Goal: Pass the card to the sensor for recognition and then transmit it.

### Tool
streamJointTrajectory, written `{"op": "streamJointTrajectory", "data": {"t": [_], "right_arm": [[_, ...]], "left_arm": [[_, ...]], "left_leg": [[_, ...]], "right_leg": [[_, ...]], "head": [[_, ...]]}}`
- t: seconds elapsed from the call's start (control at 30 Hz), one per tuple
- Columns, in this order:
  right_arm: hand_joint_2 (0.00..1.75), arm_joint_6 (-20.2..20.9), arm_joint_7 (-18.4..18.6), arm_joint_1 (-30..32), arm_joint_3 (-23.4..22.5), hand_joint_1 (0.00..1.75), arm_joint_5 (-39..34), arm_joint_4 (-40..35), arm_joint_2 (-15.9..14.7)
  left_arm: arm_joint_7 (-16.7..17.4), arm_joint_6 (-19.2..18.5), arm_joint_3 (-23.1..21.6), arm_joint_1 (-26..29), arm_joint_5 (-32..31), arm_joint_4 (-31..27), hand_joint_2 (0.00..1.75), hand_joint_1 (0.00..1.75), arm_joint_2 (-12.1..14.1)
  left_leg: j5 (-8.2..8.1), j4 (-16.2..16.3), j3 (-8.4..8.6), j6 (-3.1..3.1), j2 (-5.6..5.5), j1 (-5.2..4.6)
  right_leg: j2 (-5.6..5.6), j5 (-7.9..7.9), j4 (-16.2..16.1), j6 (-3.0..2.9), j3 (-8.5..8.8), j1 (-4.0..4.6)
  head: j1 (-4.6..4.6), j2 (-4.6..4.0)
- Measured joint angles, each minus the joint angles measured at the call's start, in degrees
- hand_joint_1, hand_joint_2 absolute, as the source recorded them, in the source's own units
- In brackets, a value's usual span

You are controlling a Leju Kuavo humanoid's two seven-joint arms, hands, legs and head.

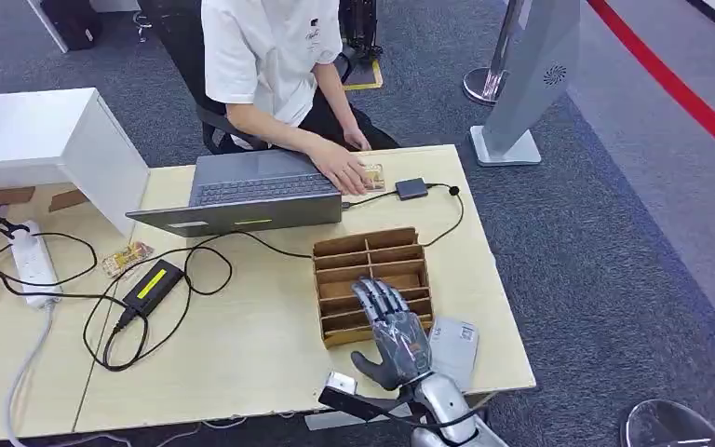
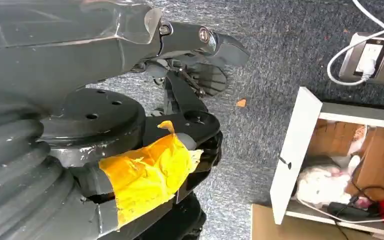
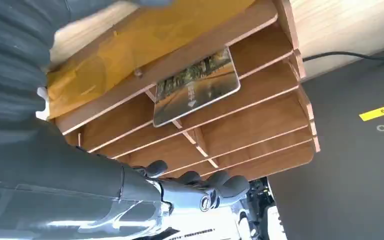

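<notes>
Now right hand (image 1: 393, 328) over wooden rack (image 1: 372, 279), fingers spread, holds nothing.
Right wrist cam: card (image 3: 196, 86) leans in a rack slot; head cam hides it. Left hand state: cannot tell.

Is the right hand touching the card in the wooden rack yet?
Apart. In the right wrist view the card leans in the wooden rack, with bare shelves between it and the right hand.

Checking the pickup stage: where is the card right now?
The card stands in a slot of the wooden rack, under the right hand, seen in the right wrist view.
</notes>
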Motion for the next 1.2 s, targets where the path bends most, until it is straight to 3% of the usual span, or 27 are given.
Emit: {"op": "streamJointTrajectory", "data": {"t": [0.4,0.47,1.2], "right_arm": [[1.75,-0.07,-1.11,-0.61,-0.52,1.75,-1.92,0.42,0.04],[1.75,-0.07,-1.18,-0.73,-0.52,1.64,-1.94,0.42,0.04],[1.75,-0.17,-1.44,-0.81,-0.87,1.66,-2.71,0.39,0.04]], "left_arm": [[0.00,-0.37,-0.90,-0.04,-1.07,0.02,1.75,0.00,0.00],[0.00,-0.39,-1.01,-0.06,-1.27,0.02,1.75,0.00,0.00],[-0.74,-0.57,-1.14,-0.11,-1.00,0.00,1.75,0.00,0.00]], "left_leg": [[0.00,0.00,0.02,0.00,0.00,0.00],[0.00,0.00,0.02,0.00,0.00,0.00],[0.00,0.00,0.06,0.00,0.01,0.00]], "right_leg": [[0.00,0.00,0.00,0.00,0.01,0.00],[0.00,0.00,0.00,0.00,0.01,0.00],[0.01,0.01,-0.01,-0.01,0.05,0.00]], "head": [[0.00,0.00],[0.00,0.00],[0.00,0.00]]}}
